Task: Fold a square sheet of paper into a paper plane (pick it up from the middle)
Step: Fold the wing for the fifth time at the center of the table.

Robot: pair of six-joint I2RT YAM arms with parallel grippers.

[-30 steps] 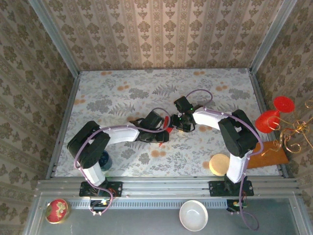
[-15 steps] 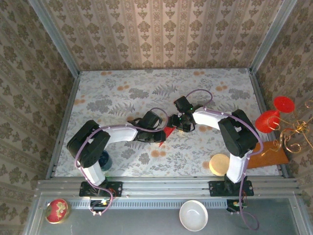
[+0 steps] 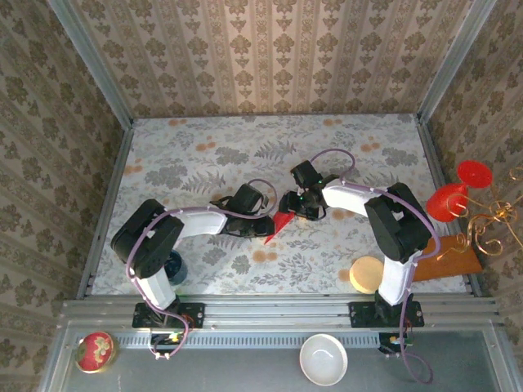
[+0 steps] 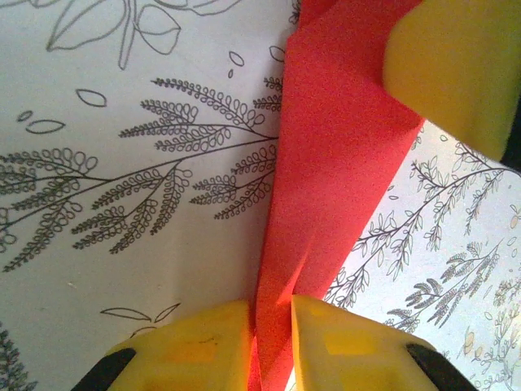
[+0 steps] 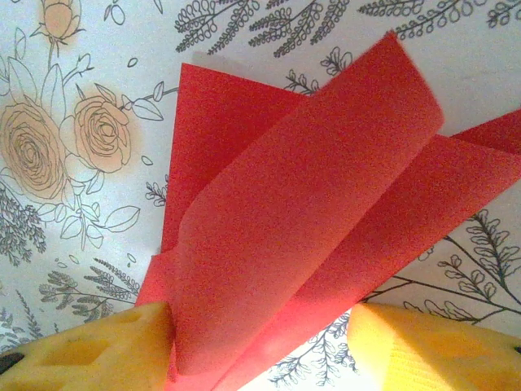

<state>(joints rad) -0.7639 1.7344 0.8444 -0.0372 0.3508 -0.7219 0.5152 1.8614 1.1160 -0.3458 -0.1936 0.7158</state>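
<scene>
On the bench more of the red paper shows than a second ago, the left fingers having pulled back and closed, pinching its folded edge, while the right fingers stand apart around its curled flap, grip unclear.

The top camera looks down from above and behind my bases onto the worktop. Both wrist cameras look closely past my fingers at the same red paper.
</scene>
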